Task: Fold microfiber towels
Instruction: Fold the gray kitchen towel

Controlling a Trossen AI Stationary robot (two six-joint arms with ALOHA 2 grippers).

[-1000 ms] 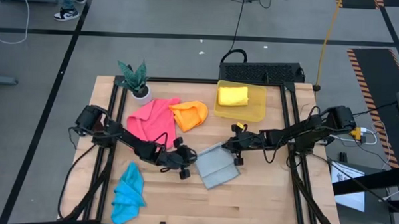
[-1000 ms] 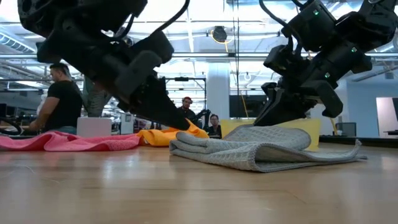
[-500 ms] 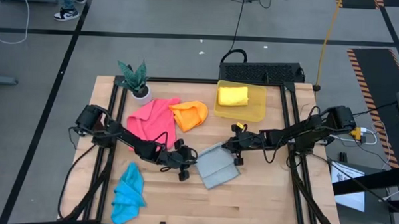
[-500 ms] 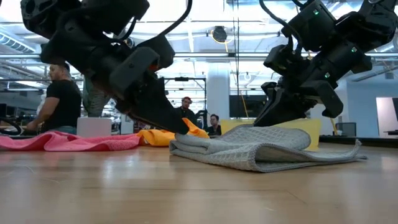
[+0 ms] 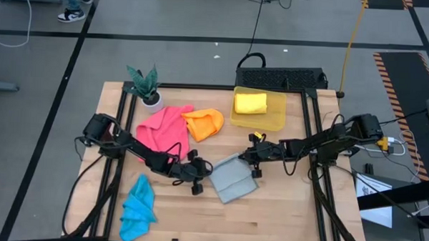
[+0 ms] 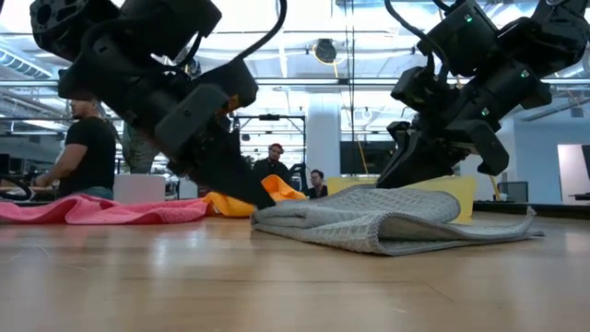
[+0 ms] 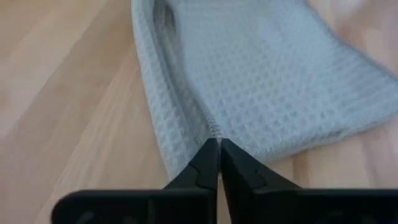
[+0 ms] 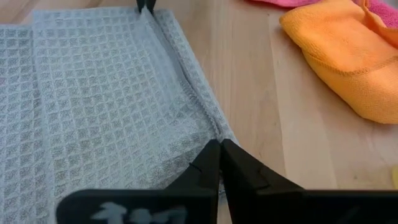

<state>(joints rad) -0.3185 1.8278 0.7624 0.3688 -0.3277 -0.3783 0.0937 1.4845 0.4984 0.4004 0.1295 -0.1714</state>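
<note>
Near the middle of the wooden table [image 5: 283,209] we see the grey towel [image 5: 232,180], a waffle-weave cloth lying folded over on itself, its layered edge plain in the low view [image 6: 369,221]. The left gripper [image 5: 200,171] sits at its left edge, and in the left wrist view the two fingers are pressed together with the cloth's edge pinched at their tips [image 7: 219,146]. The right gripper [image 5: 254,161] is at the towel's far corner, fingers likewise brought together on the hem (the right wrist view shows the tips meeting on the weave) [image 8: 219,149]. Beyond the grey cloth, toward the back left, the orange towel [image 5: 204,123] lies bunched and touching the pink towel [image 5: 163,128], which is spread loosely beside a small potted plant [image 5: 145,86]. The blue towel [image 5: 138,206] lies crumpled near the front left edge, well apart from the rest. At the back, the yellow towel [image 5: 250,102] sits folded inside a translucent yellow bin [image 5: 275,117]. In the low view, people [image 6: 85,143] show in the room behind the table.
</note>
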